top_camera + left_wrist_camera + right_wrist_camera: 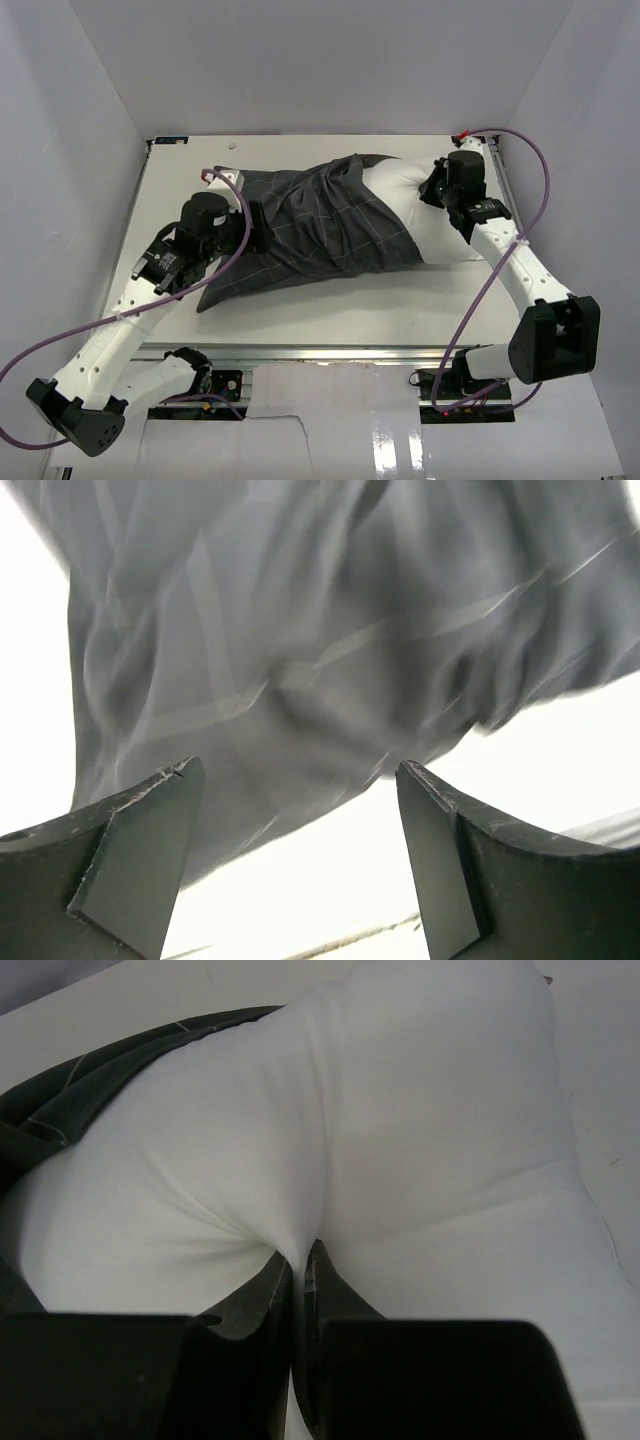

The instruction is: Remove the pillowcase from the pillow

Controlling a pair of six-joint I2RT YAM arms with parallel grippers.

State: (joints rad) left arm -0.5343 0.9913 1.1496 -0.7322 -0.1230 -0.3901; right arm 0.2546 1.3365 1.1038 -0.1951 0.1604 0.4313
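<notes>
Right gripper (300, 1265) was clamped on pillow (430, 1110) as anchor; left gripper (298, 772) was spread wide, pillowcase (330, 630) just ahead, ungripped.

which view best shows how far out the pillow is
Top external: the pillow pokes out of the pillowcase, the cloth's edge across it in view. Right wrist: a broad stretch of white pillow, the pillowcase's edge at left. Left wrist: none, just pillowcase.

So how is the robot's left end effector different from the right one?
The left end effector is open and holds nothing; the right end effector is shut, pinching a fold of the pillow. The left one faces the dark checked pillowcase; the right one faces the plain white pillow. Both are black.
</notes>
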